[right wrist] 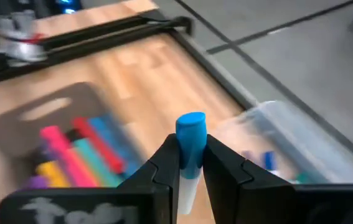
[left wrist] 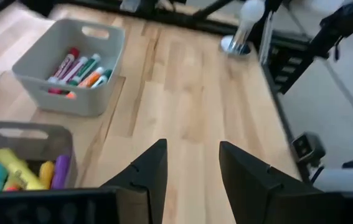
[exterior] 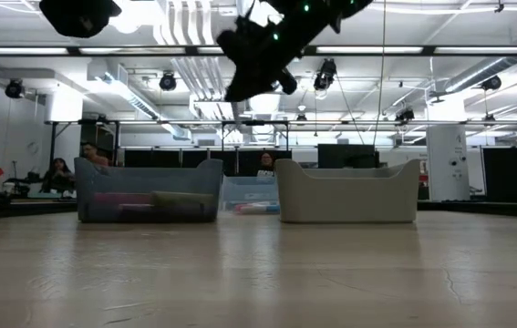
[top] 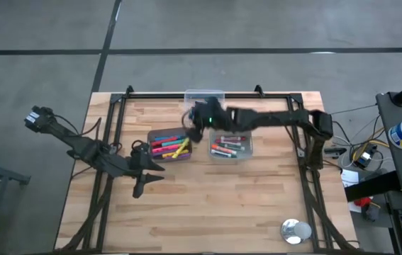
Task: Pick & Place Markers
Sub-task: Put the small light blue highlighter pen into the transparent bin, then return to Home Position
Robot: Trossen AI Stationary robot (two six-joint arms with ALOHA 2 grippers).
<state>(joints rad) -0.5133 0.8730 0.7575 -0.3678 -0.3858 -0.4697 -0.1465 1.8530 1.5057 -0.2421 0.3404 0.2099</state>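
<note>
Three open bins are sharing the wooden table as the sorting is running well along: a dark grey plastic bin (top: 169, 146) is holding a heap of bright highlighter-style markers (top: 170, 147) in pink, yellow, green and orange, a pale grey plastic bin (top: 230, 146) is holding roughly half a dozen white-barrelled markers (left wrist: 76, 70), and a clear plastic tub (top: 204, 96) behind them is showing at least a couple of blue-tipped pieces, too blurred to count. One more item is travelling now: a blue-capped, white-barrelled marker (right wrist: 190, 149) is standing upright, clamped between the fingers of the right gripper (right wrist: 190, 167), just above the gap between the dark bin and the clear tub. No loose markers are showing on the bare boards, so the job is looking near its end. The left gripper (left wrist: 192, 171) is hanging empty beside the dark bin, its fingers apart. One lamp-like object with a round silver base is standing well apart from both grippers.
</note>
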